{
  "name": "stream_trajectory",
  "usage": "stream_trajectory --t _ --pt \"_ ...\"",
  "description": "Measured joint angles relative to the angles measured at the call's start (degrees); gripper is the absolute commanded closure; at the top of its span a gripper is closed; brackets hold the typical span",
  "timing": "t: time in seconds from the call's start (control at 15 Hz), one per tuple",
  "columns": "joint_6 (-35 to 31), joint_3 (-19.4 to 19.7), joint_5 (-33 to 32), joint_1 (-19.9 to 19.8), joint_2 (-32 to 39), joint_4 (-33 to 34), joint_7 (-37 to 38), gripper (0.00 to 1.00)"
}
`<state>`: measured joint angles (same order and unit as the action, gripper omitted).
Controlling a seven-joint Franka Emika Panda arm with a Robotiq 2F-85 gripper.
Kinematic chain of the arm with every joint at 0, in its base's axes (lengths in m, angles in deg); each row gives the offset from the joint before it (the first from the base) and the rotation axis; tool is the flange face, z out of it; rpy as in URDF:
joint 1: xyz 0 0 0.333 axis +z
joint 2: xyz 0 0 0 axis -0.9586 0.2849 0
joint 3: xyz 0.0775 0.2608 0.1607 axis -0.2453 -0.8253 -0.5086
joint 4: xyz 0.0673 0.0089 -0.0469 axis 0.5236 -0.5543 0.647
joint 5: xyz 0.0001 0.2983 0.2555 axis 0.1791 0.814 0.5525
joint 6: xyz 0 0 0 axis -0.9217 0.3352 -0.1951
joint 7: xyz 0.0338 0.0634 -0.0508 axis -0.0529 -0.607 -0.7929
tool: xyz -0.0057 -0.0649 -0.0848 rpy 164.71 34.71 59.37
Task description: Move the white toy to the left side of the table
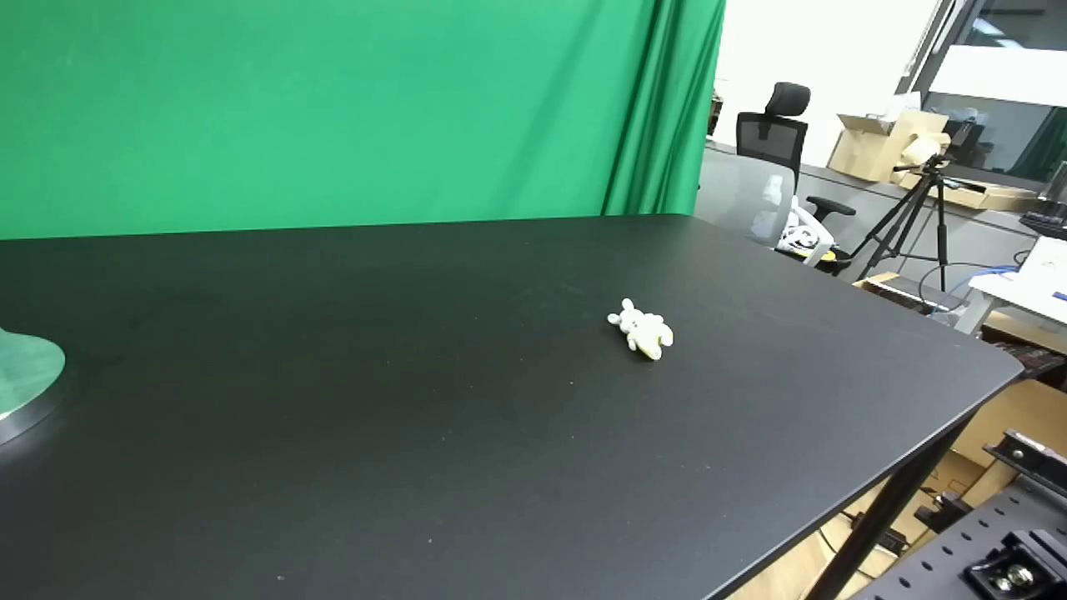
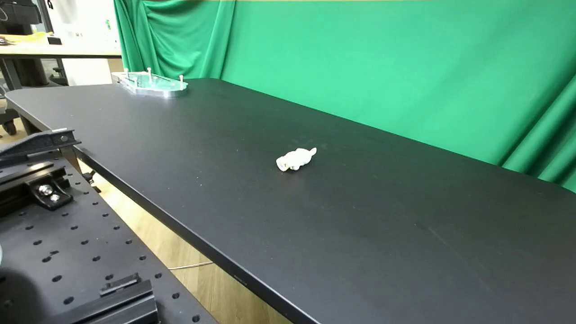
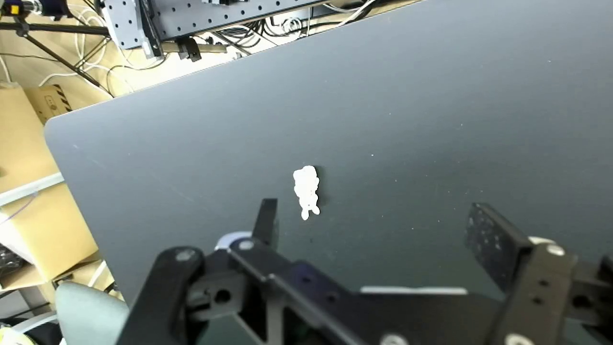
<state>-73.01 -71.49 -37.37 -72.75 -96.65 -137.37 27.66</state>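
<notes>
The white toy (image 1: 643, 331), a small lumpy figure with limb-like protrusions, lies on the black table (image 1: 375, 400). The toy also shows in an exterior view (image 2: 294, 159), lying on the bare table top (image 2: 360, 225). In the wrist view the toy (image 3: 306, 189) lies beyond the fingertips, nearer the left finger than the right one. My gripper (image 3: 373, 203) is wide open with nothing between its fingers, above the table and apart from the toy. The gripper is out of view in both exterior views.
A clear greenish plate with upright pegs (image 2: 153, 84) stands at the table's far end; a pale greenish round disc (image 1: 25, 375) shows at the left edge. A green curtain (image 1: 333, 108) runs behind the table. A perforated metal platform (image 2: 81, 252) is beside the table's edge.
</notes>
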Motion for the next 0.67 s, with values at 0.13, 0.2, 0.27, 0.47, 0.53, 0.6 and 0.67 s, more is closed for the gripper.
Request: stream_trajectory --t 0.13,0.2,0.27,0.47,0.53,0.6,0.67 --pt "0.00 0.00 0.00 0.00 0.00 0.00 0.00 0.00" --pt "0.00 0.00 0.00 0.00 0.00 0.00 0.00 0.00" --pt "0.00 0.00 0.00 0.00 0.00 0.00 0.00 0.00" --pt "-0.18 0.16 -0.30 0.14 0.18 -0.07 0.00 0.00" --pt "-0.73 0.46 -0.61 0.10 0.43 -0.19 0.02 0.00" --pt "-1.46 1.04 -1.19 0.04 0.92 -0.33 -0.09 0.00" --pt "-2.40 1.94 -1.68 -0.06 1.65 -0.48 -0.65 0.00"
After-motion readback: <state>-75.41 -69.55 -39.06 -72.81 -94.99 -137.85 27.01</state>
